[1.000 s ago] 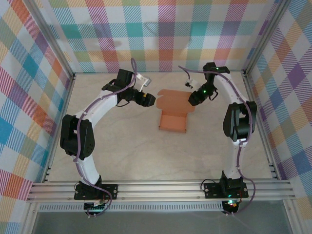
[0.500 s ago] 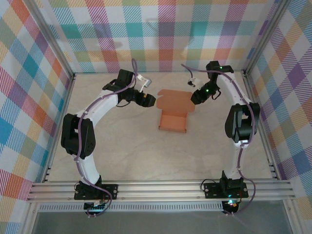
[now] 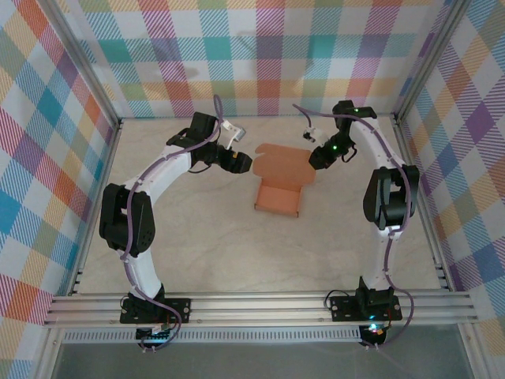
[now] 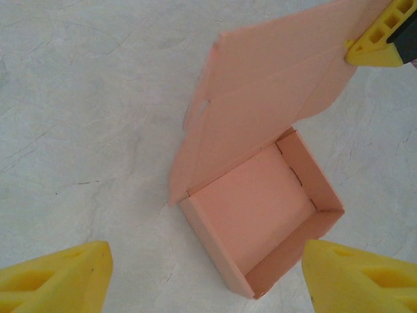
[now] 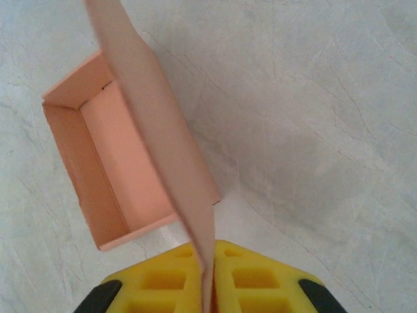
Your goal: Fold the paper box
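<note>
Paper box (image 3: 278, 197) open-side up, long axis left-right; right gripper (image 5: 208, 262) pinching lid (image 5: 155, 130); left gripper (image 4: 205, 277) released.

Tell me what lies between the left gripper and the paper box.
Only bare table: the left wrist view shows pale surface between the open left gripper and the paper box, nothing else.

A pale, marbled bench (image 3: 237, 245) is lying flat across the middle of the scene, its surface showing faint grey veins. Walls (image 3: 260, 55) in a pastel checked pattern are standing around three sides of it. Silver metal rails (image 3: 260, 306) are running along its near edge.
</note>
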`<action>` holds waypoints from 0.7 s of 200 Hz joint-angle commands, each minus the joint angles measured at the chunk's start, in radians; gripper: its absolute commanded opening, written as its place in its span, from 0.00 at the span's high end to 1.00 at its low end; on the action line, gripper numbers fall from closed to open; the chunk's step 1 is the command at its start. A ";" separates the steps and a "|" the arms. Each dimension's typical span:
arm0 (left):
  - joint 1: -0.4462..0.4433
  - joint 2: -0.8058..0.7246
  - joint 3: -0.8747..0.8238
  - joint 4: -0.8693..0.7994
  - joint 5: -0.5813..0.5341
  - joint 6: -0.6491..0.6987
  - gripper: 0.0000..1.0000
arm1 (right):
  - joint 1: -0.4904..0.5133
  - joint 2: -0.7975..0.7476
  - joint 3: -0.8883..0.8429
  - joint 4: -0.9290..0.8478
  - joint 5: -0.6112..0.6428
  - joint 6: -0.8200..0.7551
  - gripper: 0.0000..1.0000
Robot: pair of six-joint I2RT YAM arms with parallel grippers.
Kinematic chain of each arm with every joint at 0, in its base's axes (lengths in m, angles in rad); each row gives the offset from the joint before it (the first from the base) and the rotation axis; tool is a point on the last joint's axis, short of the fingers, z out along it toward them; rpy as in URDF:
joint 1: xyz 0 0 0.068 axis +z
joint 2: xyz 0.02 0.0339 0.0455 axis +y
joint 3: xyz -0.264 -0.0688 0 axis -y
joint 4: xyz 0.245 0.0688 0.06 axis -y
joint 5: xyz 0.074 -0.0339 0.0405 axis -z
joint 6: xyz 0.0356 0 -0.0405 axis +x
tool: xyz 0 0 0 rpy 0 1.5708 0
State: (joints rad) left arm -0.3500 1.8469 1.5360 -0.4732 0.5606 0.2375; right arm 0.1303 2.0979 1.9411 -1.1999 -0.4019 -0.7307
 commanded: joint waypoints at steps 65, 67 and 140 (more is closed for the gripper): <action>0.006 0.074 0.116 -0.016 0.053 0.020 0.24 | 0.018 -0.097 -0.132 0.120 0.005 -0.098 1.00; 0.006 0.076 0.120 -0.017 0.053 0.023 0.24 | 0.020 -0.100 -0.137 0.126 0.007 -0.099 1.00; 0.002 0.183 0.283 -0.201 0.122 0.244 0.33 | 0.059 -0.166 -0.191 0.197 0.028 -0.144 1.00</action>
State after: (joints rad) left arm -0.3500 1.9995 1.7603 -0.5743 0.6258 0.3668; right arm 0.1799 1.9839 1.7653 -1.0306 -0.3656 -0.8326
